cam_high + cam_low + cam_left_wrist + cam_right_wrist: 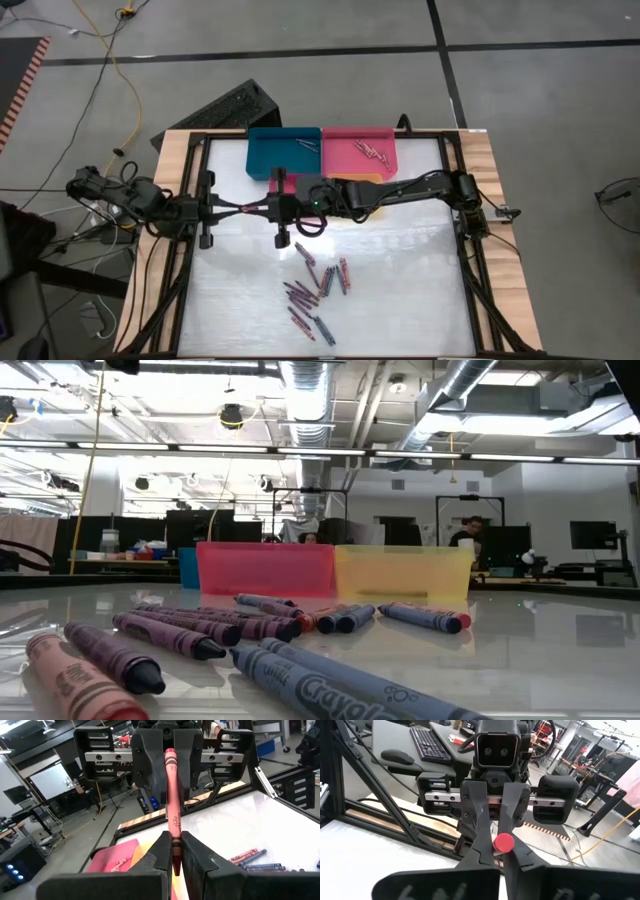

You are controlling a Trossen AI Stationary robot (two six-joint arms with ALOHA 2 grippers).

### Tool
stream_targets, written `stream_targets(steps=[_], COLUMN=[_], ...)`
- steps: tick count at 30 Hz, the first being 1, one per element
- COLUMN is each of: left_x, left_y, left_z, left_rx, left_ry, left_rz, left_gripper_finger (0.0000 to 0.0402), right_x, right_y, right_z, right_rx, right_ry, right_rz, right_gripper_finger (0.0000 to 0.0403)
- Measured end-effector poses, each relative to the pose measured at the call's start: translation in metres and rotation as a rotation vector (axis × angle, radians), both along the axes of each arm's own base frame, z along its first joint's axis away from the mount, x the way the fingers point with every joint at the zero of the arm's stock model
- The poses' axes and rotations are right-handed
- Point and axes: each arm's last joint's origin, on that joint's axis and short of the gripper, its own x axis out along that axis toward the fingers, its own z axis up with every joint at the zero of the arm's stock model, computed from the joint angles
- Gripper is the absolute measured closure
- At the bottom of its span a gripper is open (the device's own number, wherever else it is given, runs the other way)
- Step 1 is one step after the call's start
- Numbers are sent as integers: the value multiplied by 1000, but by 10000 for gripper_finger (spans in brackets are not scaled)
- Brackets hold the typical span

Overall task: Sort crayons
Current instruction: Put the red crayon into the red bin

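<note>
Meeting above the left part of the table [400, 290], the left gripper [235, 208] and the right gripper [284, 208] are both pinching one red crayon [172, 805] between them, tip to tip. From overhead a short bit of that crayon shows between the dark fingers; only the left wrist view is showing its full length, running from the left gripper's [174, 851] closed fingers into the right gripper's [168, 762] closed fingers opposite. The right wrist view is giving it end-on, as a red round butt [503, 842] clamped between the right gripper's [496, 854] own fingers, with the left gripper [495, 805] closed on its far end. Overhead is showing a loose pile of crayons [315, 290] lying on the near half of the table, a blue tray [270, 155] and a pink tray [345, 155] at the far edge, the pink one holding several crayons. The low view is missing both grippers, showing the pile [215, 628] up close before a pink tray [265, 568] and a yellow tray [403, 572].
</note>
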Motion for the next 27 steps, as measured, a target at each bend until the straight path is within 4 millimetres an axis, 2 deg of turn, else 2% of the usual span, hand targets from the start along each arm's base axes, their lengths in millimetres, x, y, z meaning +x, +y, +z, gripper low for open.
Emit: stream_targets(steps=[8, 17, 22, 27], left_x=[0, -2, -5, -6], left_y=[0, 6, 7, 8], left_z=[-5, -25, -34, -39], left_rx=[-25, -88, -163, -218], left_ry=[49, 217, 289, 330], left_rz=[2, 208, 240, 257], left_gripper_finger=[383, 321, 309, 308], right_x=[-1, -7, -15, -22], right_y=[0, -6, -28, -53], right_z=[-6, -28, -46, -56], right_rx=[1, 2, 69, 217], right_ry=[63, 299, 487, 584], right_rz=[-2, -123, -259, -381], right_gripper_finger=[393, 394, 394, 392])
